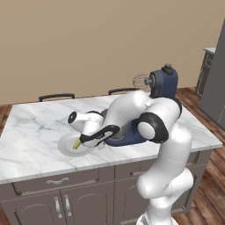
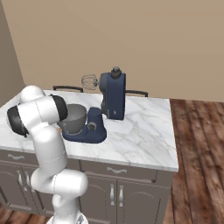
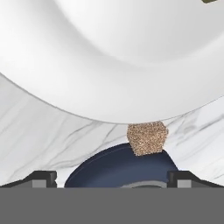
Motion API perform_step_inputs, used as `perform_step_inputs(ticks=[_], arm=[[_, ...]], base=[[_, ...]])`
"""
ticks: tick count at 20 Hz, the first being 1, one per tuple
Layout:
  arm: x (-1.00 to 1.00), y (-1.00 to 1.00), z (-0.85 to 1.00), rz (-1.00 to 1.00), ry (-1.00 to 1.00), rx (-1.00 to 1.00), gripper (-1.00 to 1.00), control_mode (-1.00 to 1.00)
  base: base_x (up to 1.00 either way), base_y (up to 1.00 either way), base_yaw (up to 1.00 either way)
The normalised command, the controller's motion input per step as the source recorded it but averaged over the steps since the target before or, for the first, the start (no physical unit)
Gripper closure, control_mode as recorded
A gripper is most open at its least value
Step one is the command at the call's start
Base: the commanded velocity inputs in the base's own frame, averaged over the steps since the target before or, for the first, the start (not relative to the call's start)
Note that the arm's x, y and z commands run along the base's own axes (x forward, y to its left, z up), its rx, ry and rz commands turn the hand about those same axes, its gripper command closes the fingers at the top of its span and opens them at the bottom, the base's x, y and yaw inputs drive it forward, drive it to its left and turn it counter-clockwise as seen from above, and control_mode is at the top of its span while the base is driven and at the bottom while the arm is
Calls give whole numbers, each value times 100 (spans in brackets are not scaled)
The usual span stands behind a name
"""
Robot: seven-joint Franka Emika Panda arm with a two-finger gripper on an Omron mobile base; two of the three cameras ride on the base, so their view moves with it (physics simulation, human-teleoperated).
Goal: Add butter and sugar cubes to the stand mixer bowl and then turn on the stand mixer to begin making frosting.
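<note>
While the arm reached low over the marble counter [image 1: 30, 132], the gripper [image 1: 90, 140] hung just above the plate [image 1: 66, 147] with its jaws spread wide and nothing between them. The butter [image 1: 76, 144] lay on that plate, a small yellow stick well away from the fingertips, not yet gripped. The sugar cube [image 3: 147, 138] sat on the counter between the plate's rim and the rounded front of the stand mixer [image 2: 111, 98] base; whether it touched either could not be told. The stand mixer bowl [image 2: 72, 118] stood seated on the blue base, its inside not visible. The mixer head was tilted back, whisk [image 2: 89, 81] raised clear. Judged progress: early; both ingredients remained outside the bowl, and switching on remained.
</note>
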Motion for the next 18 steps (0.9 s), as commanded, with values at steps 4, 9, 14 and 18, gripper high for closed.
perform_step_inputs(ticks=[4,9,14,18], arm=[[16,0,-15,0,1,-2,-100,-100],[14,1,-13,0,1,0,-100,-100],[20,15,-8,0,1,0,-100,-100],[23,17,-9,0,2,0,-100,-100]], base=[[0,0,0],[0,0,0],[0,0,0],[0,0,0]])
